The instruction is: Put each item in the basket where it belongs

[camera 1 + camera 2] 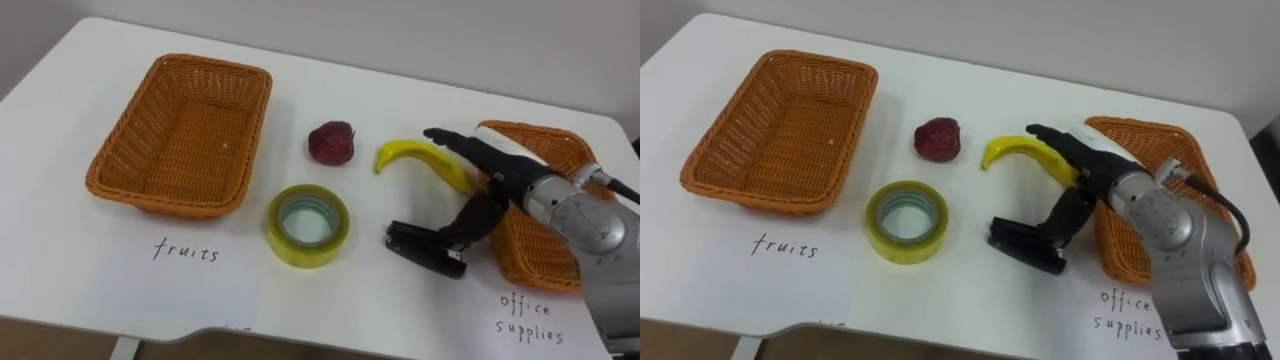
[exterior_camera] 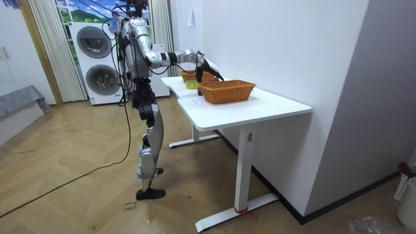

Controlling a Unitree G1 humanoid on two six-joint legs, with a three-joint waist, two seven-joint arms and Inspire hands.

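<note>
Left eye view, from the left: the fruits basket point(image 1: 135, 145) sat empty above its handwritten label point(image 1: 186, 250), waiting for fruit. Next came the red fruit point(image 1: 331, 143), with the tape roll point(image 1: 300, 245) in front of it, then the banana point(image 1: 410, 152). My right hand point(image 1: 490, 160) hung over the black stapler point(image 1: 420, 245), fingers straight above the banana, thumb angled down at the stapler's right end, gripping nothing. I judged I was lining up on the banana because my fingers were already above it.
</note>
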